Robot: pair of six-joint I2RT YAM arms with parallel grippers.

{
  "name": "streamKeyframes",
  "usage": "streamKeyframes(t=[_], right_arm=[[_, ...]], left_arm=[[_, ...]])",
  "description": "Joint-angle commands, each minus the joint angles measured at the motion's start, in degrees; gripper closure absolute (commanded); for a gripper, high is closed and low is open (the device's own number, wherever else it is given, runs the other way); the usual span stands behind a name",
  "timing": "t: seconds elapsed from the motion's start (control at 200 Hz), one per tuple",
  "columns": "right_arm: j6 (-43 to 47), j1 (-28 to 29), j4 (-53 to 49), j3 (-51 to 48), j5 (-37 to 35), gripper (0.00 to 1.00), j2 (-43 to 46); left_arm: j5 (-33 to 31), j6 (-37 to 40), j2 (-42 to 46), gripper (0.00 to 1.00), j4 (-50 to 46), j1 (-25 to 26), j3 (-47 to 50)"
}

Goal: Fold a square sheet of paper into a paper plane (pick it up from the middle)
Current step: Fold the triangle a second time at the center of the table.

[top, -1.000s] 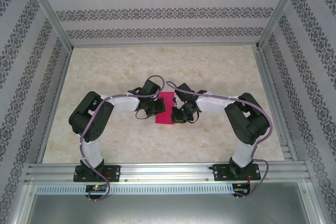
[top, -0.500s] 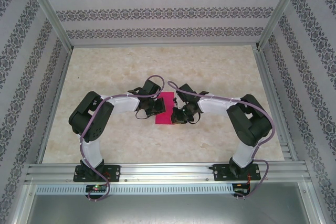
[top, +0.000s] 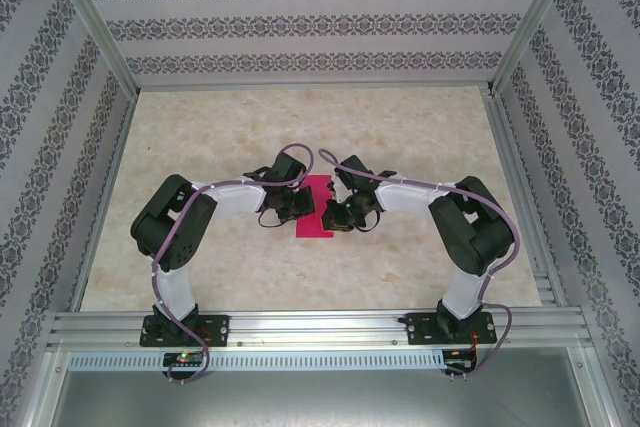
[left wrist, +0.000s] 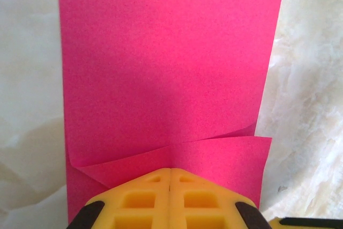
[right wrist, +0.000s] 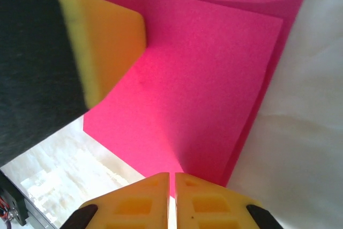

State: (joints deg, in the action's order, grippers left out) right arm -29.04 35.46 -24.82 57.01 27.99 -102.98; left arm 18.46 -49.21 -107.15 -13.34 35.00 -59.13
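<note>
Right end effector (right wrist: 172, 179) shifted inward, slightly open; left end effector (left wrist: 170, 173) pinching paper.

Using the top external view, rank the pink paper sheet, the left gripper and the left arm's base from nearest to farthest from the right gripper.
Measured from the right gripper:
1. pink paper sheet, directly at its fingertips, in the middle of the view.
2. left gripper, just across the sheet, on its left side.
3. left arm's base, far off, toward the near left corner.
</note>
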Motion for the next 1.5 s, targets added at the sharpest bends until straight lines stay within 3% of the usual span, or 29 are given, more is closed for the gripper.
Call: streamKeyframes(t=[0.0, 0.395, 0.644, 0.804, 1.189, 1.499], right_arm=[[-0.11, -0.58, 1.23, -0.13, 0.8, 0.88, -0.94], [2.13, -0.71, -2.2, -4.89, 1.09, 0.88, -0.57], [3.02, -1.28, -5.5, -8.61, 0.8, 0.88, 5.53], [0.41, -2.18, -1.95, -5.85, 0.66, 0.87, 9.2], [-0.62, -0.83, 0.74, 3.83, 1.01, 0.88, -0.9], [1.36, -0.14, -1.24, 0.9, 1.32, 0.89, -2.58]], left_arm=[[-5.53, -0.71, -2.07, 0.95, -7.66, 0.42, 3.19], [-6.62, -1.66, -2.25, 0.96, -8.52, 0.46, 3.36], [-6.35, -1.89, -1.95, 0.96, -7.98, 0.43, 3.69], [-5.51, -1.79, -1.59, 0.96, -7.13, 0.5, 3.76], [-5.1, -1.73, -1.47, 0.96, -6.96, 0.59, 3.54], [-5.37, -2.02, -1.35, 0.96, -7.02, 0.59, 3.59]])
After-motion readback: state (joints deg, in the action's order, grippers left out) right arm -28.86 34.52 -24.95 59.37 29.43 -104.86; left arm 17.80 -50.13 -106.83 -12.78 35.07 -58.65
